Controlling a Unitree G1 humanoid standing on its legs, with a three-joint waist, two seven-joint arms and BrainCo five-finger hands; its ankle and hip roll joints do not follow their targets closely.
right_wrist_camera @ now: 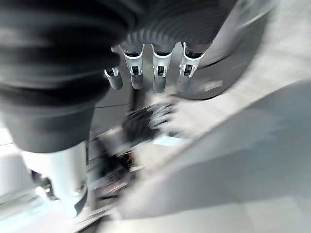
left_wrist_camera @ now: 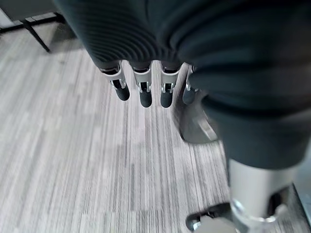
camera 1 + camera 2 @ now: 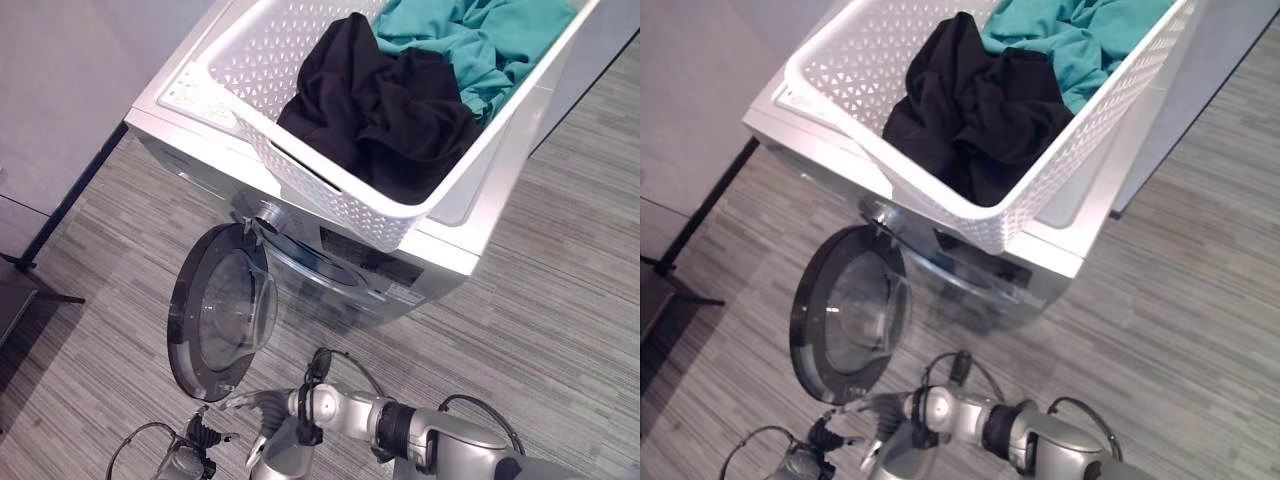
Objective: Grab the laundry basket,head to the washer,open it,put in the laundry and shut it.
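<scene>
White perforated laundry basket (image 3: 330, 190) rests on top of the front-loading washer (image 3: 450, 245), holding a black garment (image 3: 385, 115) and a teal garment (image 3: 480, 40). The round glass door (image 3: 222, 310) stands swung open. Right hand (image 1: 146, 75), fingers straight and empty, hangs low, just beside the door's lower rim; left hand (image 2: 143, 87), fingers relaxed and empty, hangs over bare floor (image 2: 73, 160). Basket and clothes lie well above and beyond both hands. Risks: an upward reach could knock the door shut, or tug the overhanging basket off the top.
</scene>
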